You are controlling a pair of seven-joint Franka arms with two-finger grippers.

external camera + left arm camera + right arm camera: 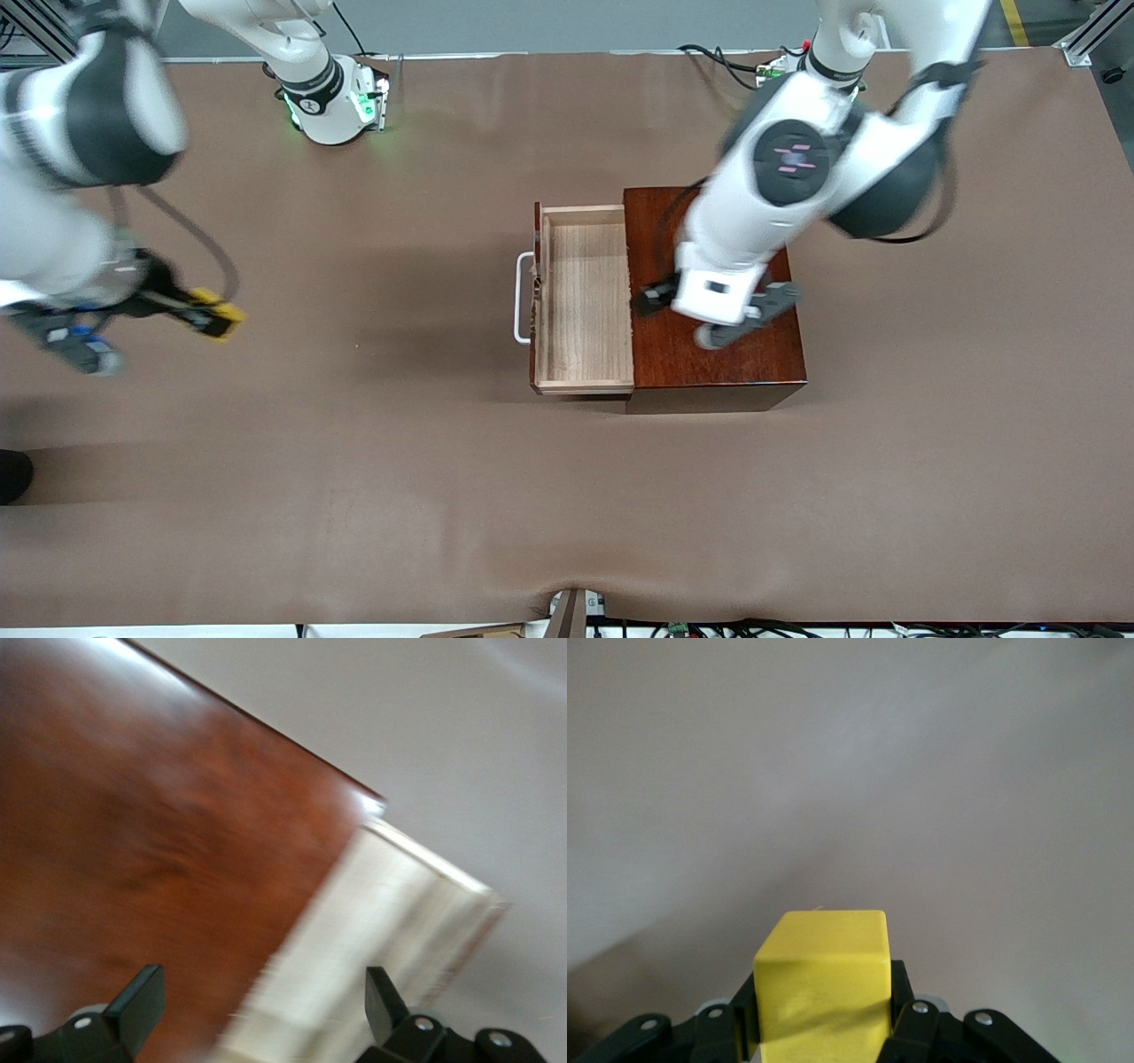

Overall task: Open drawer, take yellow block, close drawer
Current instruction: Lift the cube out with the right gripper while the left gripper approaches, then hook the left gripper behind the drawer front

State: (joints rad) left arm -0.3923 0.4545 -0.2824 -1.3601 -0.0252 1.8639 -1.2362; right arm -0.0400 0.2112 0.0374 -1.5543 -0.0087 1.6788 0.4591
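Note:
The drawer [585, 301] of the dark reddish-brown box [722, 363] is pulled out toward the right arm's end of the table. Its pale interior holds nothing, and its white handle [523, 297] faces the right arm's end. My right gripper [205, 312] is shut on the yellow block [221, 317] above bare table near the right arm's end. In the right wrist view the block [822, 979] sits between the fingers of that gripper [822, 1014]. My left gripper [673, 306] is open and empty, over the box top [151, 842] beside the drawer [390, 904], as the left wrist view [261, 1005] shows.
The right arm's base [337, 97] with green lights stands at the table's edge farthest from the front camera. Cables [726, 60] lie near the left arm's base. A dark object [13, 474] shows at the right arm's end, nearer the camera. Brown table surface [399, 461] surrounds the box.

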